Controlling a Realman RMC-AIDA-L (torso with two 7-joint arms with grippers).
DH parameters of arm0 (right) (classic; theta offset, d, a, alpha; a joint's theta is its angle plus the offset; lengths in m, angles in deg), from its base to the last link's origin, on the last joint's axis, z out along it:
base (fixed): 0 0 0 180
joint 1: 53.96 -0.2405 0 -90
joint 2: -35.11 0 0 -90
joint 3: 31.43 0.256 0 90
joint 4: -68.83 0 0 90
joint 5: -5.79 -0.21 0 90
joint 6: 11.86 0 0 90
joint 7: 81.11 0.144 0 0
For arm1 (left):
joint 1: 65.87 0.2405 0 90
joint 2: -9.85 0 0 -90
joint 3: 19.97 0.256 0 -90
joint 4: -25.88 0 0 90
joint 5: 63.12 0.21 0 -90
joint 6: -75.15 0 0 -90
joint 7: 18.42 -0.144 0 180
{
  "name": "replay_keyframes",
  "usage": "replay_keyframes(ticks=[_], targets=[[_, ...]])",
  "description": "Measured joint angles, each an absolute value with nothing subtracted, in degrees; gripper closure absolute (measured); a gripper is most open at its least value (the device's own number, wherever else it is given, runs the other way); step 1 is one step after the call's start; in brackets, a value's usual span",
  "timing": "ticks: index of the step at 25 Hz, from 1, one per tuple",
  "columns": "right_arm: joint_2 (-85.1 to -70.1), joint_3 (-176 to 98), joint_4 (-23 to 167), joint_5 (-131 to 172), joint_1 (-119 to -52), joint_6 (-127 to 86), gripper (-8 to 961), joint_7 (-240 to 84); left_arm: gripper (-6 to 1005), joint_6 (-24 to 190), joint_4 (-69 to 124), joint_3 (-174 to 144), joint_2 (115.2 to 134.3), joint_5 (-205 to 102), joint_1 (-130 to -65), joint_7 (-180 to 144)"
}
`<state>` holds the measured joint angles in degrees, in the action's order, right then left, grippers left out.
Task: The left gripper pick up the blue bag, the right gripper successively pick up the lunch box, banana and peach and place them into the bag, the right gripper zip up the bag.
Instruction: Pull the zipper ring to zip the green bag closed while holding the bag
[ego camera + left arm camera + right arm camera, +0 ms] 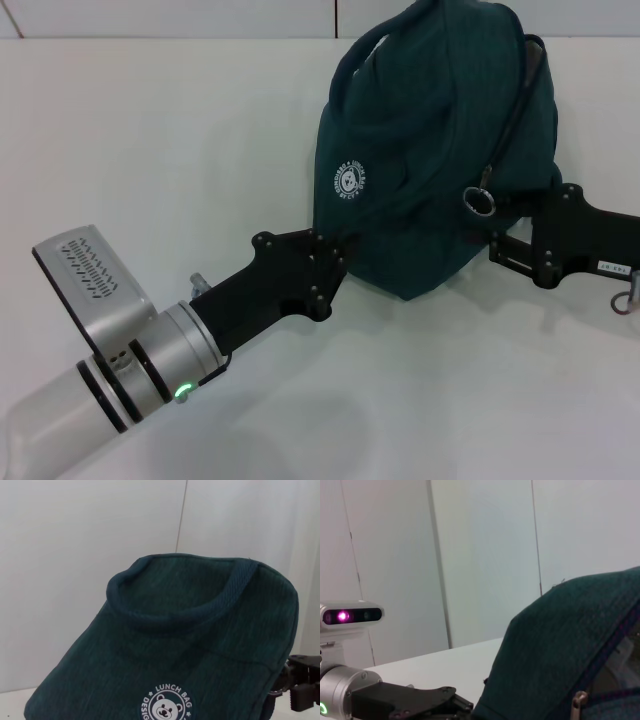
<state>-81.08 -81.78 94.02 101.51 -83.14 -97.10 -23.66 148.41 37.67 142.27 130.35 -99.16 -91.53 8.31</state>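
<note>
Both grippers work the blue bag [430, 150]: left gripper [335, 262] pinching its side, right gripper [500, 245] unreadable; zipping seems next.

Left gripper [335, 262] reaches forward from lower left; right gripper [497, 240] extends in from the right.

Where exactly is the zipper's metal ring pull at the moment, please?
In the head view, the metal ring pull hangs on the right side of the dark teal fabric bag, just above the black right gripper.
</note>
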Motion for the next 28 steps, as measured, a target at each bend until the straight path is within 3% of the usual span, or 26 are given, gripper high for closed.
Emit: replay_keyframes(ticks=[11, 16, 28], targets=[[-81.07, -83.42, 93.79, 100.18, -84.56, -96.06, 663, -23.73, 855, 148.45, 37.51, 142.19, 130.26, -99.15, -91.89, 8.30], [-80.98, -83.40, 93.43, 98.46, -84.60, -95.69, 827, -24.11, 851, 148.46, 37.41, 142.18, 130.26, -99.18, -91.97, 8.30], [-81.06, -83.37, 92.99, 86.05, -80.54, -99.63, 938, -35.17, 842, 148.49, 36.85, 142.18, 130.13, -99.92, -91.51, 8.19]])
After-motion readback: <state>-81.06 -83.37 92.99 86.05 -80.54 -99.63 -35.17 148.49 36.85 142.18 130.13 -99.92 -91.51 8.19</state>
